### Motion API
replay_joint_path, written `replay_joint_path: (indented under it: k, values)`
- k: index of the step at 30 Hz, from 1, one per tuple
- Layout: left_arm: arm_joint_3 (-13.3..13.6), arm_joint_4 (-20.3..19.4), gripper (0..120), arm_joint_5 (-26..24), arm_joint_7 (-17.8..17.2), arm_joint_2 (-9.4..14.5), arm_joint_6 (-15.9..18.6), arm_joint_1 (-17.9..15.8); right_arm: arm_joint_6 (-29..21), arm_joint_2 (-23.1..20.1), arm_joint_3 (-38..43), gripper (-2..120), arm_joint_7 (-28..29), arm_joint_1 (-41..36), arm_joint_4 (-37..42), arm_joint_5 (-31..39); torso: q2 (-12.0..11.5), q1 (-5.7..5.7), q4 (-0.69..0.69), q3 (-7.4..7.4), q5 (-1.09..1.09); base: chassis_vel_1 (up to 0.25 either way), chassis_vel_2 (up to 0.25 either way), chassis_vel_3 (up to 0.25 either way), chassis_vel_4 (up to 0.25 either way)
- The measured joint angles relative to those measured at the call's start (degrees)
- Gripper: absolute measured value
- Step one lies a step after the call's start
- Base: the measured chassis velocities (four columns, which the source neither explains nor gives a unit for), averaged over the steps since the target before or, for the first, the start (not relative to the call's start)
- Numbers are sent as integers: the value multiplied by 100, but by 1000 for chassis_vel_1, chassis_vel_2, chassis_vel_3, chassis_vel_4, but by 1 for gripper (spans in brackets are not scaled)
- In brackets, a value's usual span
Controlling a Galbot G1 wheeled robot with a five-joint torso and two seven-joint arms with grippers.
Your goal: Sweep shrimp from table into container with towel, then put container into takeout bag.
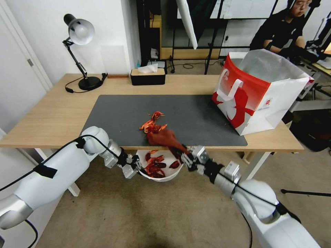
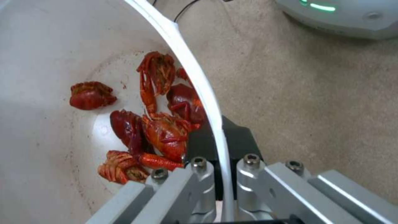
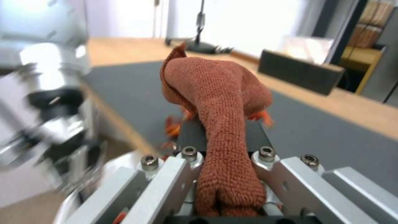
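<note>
Red-orange shrimp (image 1: 152, 124) are lying in a small pile on the dark grey mat (image 1: 193, 117), near the bench (image 1: 51, 117) front edge, and more pieces are sitting inside the white container (image 1: 165, 177). The left end effector (image 1: 137, 167) is clamping the container's rim, holding it just below the bench edge. The right end effector (image 1: 185, 155) is gripping the rust-red towel (image 1: 162, 137), which is in the air above the pile. The takeout bag (image 1: 258, 93) is standing open at the bench's right end.

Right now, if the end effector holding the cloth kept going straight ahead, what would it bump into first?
Probably the lamp or the wall by it: the right end effector points its towel that way, above the shrimp. Depth is hard to judge.
</note>
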Motion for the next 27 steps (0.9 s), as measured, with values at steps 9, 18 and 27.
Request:
replay_joint_path:
  k: [9,18,27]
  values:
    - [-198,-55,0,4,9,122,-27,177,126,-33,-595,6,475,1717,-1340,865,0,0,1,0,0,0,0,0,0]
    - [-335,-38,0,5,27,184,-84,269,369,389,-1371,6,335,3398,-3467,677,-1,2,3,1,-1,0,0,0,0]
    - [-456,3,0,9,33,223,-148,394,710,906,-1651,6,-287,4184,-5059,154,-1,2,2,0,0,0,0,0,0]
